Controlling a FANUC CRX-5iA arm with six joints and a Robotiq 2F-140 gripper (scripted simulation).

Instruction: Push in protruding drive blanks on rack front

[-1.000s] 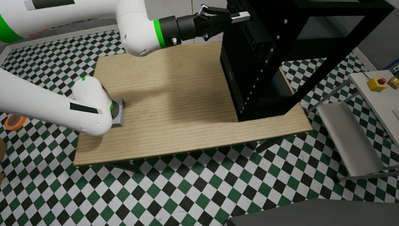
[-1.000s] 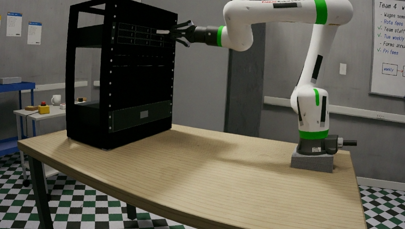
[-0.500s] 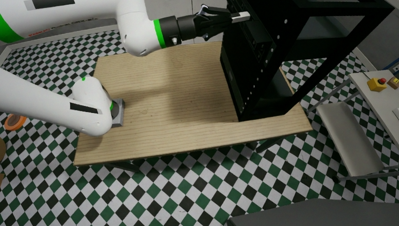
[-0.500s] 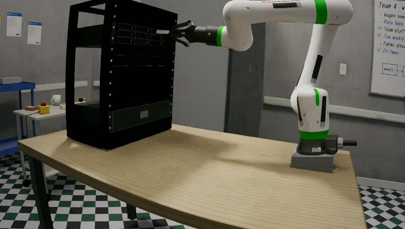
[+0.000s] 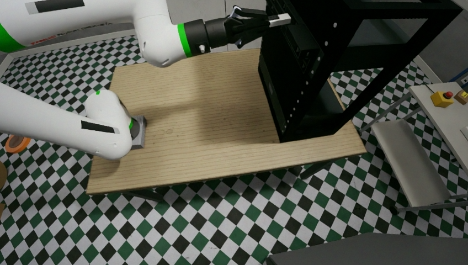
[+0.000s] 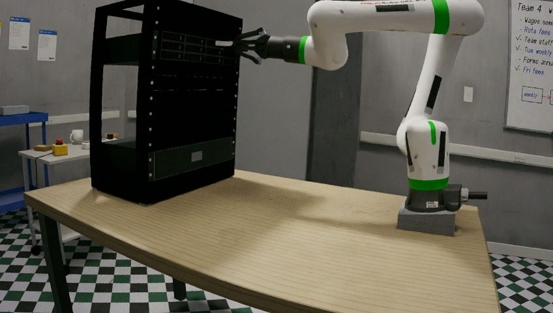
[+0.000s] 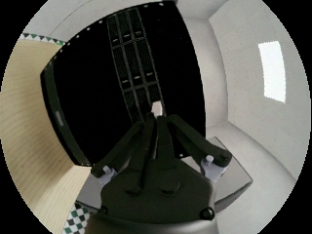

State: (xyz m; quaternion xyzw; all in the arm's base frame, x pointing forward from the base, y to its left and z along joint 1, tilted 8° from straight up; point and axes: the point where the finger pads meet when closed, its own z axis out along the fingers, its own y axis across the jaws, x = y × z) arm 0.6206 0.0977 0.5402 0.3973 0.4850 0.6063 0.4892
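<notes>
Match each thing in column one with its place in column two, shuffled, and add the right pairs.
Column one
1. Yellow box with a red button
2. Black two-finger gripper
3. Grey rectangular block
4. Orange round object

Column two
A. Under the base of the white and green arm
B. On the chequered floor
C. On the pale side table
D. Shut, at the upper front of the tall black rack

Pairs: 1-C, 2-D, 3-A, 4-B
</notes>
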